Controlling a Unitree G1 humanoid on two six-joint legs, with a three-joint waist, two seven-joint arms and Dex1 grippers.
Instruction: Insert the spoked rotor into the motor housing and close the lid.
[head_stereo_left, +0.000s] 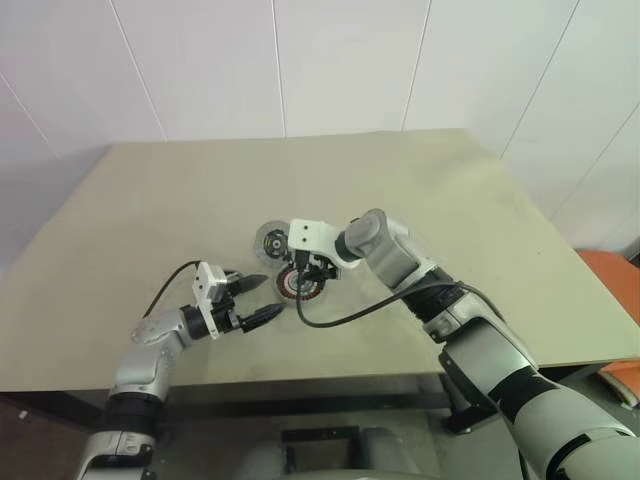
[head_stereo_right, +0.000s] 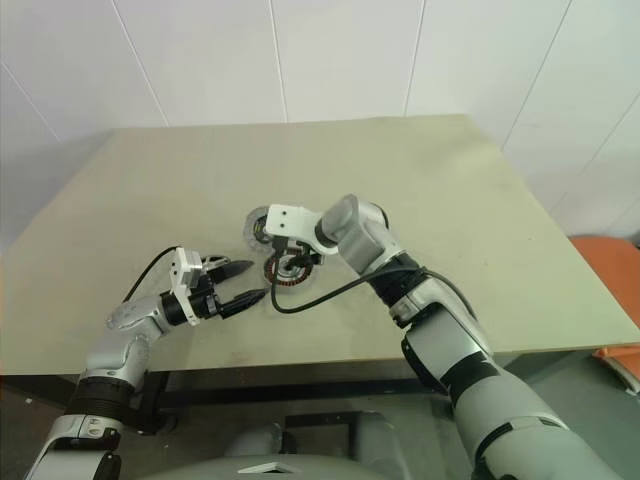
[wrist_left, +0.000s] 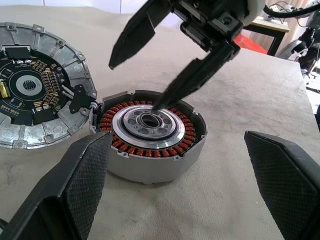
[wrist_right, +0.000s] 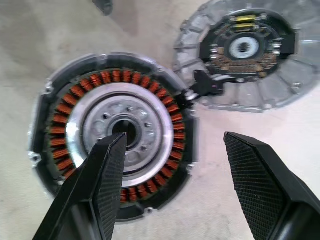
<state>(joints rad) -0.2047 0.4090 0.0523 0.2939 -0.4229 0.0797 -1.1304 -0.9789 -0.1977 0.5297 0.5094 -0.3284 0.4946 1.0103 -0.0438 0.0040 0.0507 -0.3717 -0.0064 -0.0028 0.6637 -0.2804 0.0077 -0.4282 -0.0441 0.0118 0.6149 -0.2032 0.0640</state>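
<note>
With the spoked rotor (wrist_left: 150, 131) apparently already sitting inside the motor housing (wrist_right: 42, 150) near the middle of the worktop (head_stereo_left: 460, 230), what remains looks like the lid. The lid (wrist_left: 35, 95), a silvery disc with a circuit board on its inner face, lies face-up just beside the housing, joined to it by a black tab or lead.

Right end effector (wrist_right: 175, 185) hangs over the housing, jaws apart, nothing held; one finger (wrist_left: 192, 75) tip is just above the rotor's hub. Left end effector (wrist_left: 185, 195) is fully spread and empty, level with the housing, just short of it.

Risks:
- Finger tip just above the hub: any sideways knock could cock the rotor or drag the whole housing across the worktop, since nothing clamps it.
- Rotor seating: hard to tell from here whether it is fully down. If proud, the lid won't close.
- Lid flip: the short black link may bind or get pinched under the rim.
- Board side is exposed; a grip across it could damage components.
- Both end effectors are crowded round one small part, so collision is possible.
</note>
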